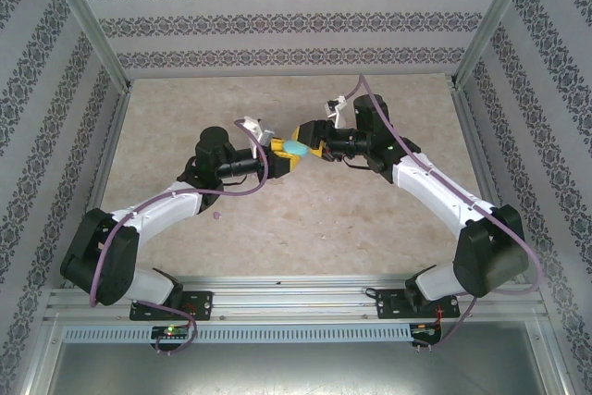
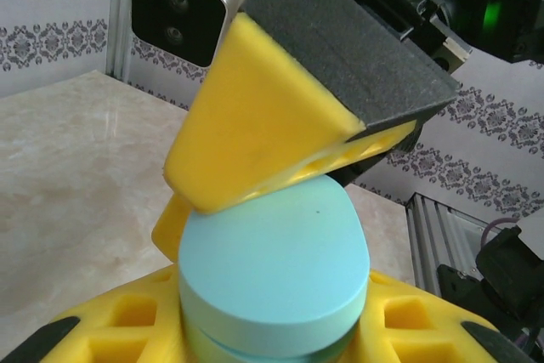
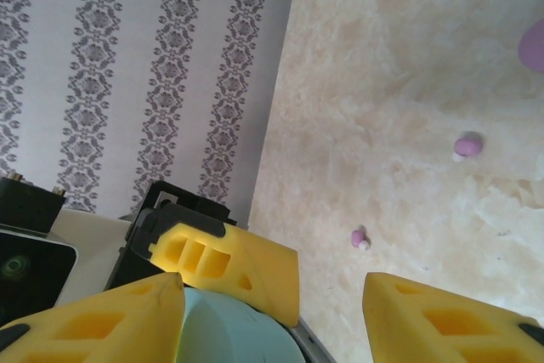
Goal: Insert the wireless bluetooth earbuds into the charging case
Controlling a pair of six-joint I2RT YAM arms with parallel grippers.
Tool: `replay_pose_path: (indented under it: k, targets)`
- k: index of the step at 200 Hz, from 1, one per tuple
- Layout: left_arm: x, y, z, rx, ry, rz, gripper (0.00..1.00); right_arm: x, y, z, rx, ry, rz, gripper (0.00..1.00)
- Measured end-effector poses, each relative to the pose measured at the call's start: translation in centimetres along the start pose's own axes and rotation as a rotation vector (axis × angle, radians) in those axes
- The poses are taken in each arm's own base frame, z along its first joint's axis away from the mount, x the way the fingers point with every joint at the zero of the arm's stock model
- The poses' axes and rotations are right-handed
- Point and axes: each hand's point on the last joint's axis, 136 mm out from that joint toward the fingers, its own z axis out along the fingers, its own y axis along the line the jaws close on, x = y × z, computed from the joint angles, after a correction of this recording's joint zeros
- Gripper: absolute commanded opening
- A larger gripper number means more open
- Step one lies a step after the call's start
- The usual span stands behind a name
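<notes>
Two tiny lilac earbuds (image 3: 467, 144), rounded, blue oval case (image 2: 272, 278) gripped

Matt plastic over a marbled top.
I see the blue case (image 2: 272, 278) as smooth matt plastic, the yellow finger pads (image 2: 255, 125) as matt and cellular, and the table (image 1: 305, 219) as smooth and stone-patterned.

A beige marbled tabletop (image 1: 277, 228) lies between walls (image 1: 277, 20) papered in grey damask stripes. Aluminium posts (image 1: 87, 18) rise at the back corners. A rail (image 1: 296, 298) and a slotted strip (image 1: 277, 332) line the near edge.
</notes>
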Motion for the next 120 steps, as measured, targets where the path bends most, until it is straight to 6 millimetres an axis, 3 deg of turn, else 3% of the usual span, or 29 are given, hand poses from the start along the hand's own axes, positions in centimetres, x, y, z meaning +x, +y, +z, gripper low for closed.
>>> replay_pose_path:
  k: [84, 120]
  targets:
    - [-1.2, 0.9, 0.0, -0.059, -0.05, 0.03, 0.14, 0.2, 2.2, 0.4, -0.091, 0.013, 0.058, 0.42]
    - [-1.4, 0.9, -0.1, -0.061, -0.057, 0.04, 0.23, 0.0, 2.3, 0.4, -0.101, 0.006, 0.08, 0.28]
